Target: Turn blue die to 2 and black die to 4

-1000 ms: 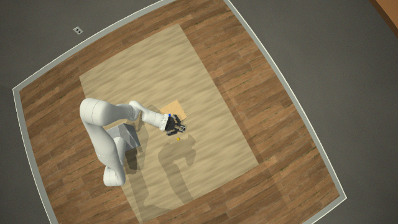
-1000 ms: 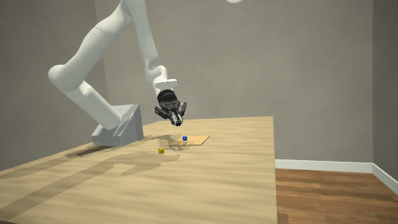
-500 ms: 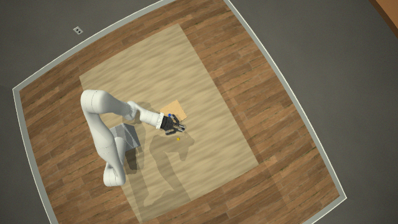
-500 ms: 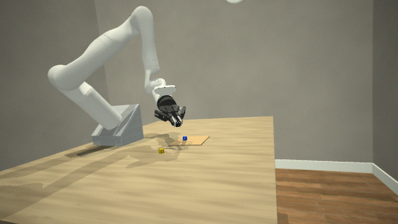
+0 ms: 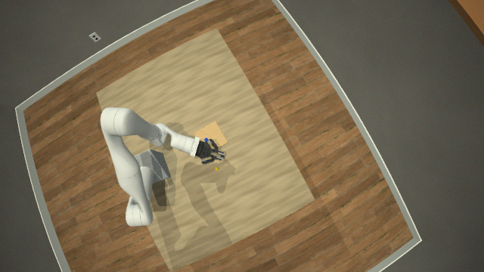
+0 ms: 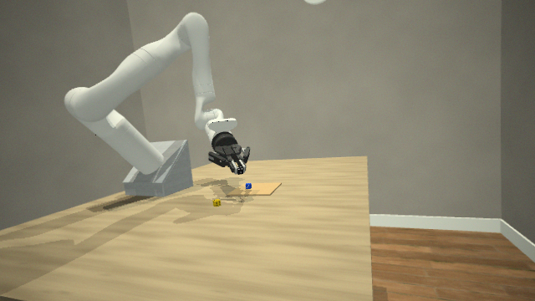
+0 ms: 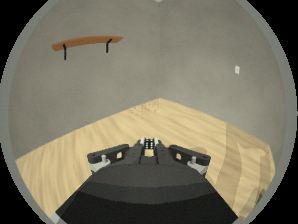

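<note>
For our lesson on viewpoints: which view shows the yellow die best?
The exterior view: the yellow die shows dark pips there. The top view gives only a small yellow spot; the wrist view lacks it.

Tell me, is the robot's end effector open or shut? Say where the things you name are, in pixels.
Shut, on the black die. The end effector (image 5: 221, 155) (image 6: 239, 170) (image 7: 149, 142) has its fingertips against two sides of the black die (image 6: 240, 170) (image 7: 149, 144), whose white dots show between them.

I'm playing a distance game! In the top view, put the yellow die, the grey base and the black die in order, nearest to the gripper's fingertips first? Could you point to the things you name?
1. Black die (image 5: 221, 155) (image 6: 240, 170) (image 7: 149, 144): between the gripper's (image 5: 221, 155) (image 6: 239, 170) (image 7: 149, 143) fingertips.
2. Yellow die (image 5: 216, 168) (image 6: 216, 203): just below them in the picture.
3. Grey base (image 5: 162, 160) (image 6: 180, 176): far left.
</note>
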Controlling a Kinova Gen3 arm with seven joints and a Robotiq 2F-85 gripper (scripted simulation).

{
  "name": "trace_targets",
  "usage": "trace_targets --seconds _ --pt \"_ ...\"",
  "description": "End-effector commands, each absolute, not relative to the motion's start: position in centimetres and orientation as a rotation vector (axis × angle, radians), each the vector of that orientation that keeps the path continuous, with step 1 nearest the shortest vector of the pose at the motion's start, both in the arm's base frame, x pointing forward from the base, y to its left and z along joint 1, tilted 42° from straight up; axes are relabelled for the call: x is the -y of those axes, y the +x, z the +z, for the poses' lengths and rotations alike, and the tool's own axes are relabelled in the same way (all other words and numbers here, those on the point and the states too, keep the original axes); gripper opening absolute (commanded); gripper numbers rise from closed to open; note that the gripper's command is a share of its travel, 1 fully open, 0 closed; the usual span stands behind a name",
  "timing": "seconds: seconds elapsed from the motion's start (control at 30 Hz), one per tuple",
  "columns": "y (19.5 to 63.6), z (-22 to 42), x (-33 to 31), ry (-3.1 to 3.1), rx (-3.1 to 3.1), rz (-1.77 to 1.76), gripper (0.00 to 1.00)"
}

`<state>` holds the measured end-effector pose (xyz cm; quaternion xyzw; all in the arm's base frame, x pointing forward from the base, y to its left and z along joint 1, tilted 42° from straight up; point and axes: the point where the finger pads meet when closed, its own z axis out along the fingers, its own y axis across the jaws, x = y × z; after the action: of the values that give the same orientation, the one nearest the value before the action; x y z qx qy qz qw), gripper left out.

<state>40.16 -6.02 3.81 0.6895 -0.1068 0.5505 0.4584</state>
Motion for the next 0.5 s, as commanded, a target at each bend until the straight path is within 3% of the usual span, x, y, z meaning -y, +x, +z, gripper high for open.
trace_targets --seconds 0.0,0.47 --pt "40.1 3.5 6.5 1.693 0.259 1.352 0.11" --pt "40.0 -0.2 9.9 1.693 0.259 1.352 0.11"
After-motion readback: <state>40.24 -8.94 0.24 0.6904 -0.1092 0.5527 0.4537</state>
